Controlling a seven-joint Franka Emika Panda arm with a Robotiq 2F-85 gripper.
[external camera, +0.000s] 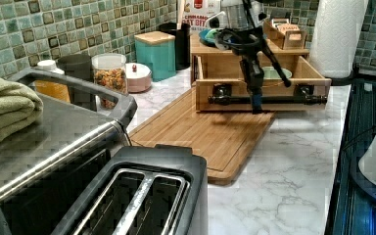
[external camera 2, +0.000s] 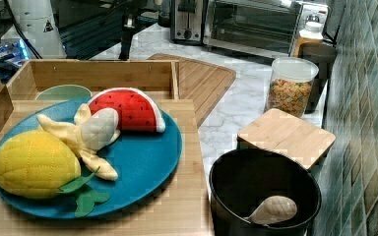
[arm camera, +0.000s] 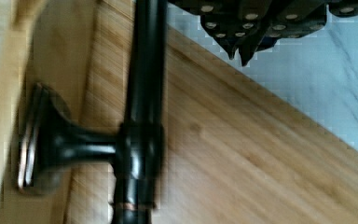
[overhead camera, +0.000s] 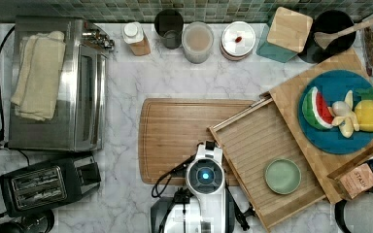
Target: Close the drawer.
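Note:
The drawer is a shallow light-wood tray with a slatted floor, pulled out from under the wooden top. A small green dish lies inside it. In the left view its front panel carries a black bar handle. My gripper hangs just in front of that handle, over the cutting board. In the wrist view the handle runs beside my gripper, whose fingers are shut with nothing between them. My arm stands at the drawer's front corner.
A blue plate with plush fruit sits on the wooden top. A toaster oven and toaster fill the top view's left. Jars and canisters line the tiled back wall. A paper towel roll stands at the top view's lower right.

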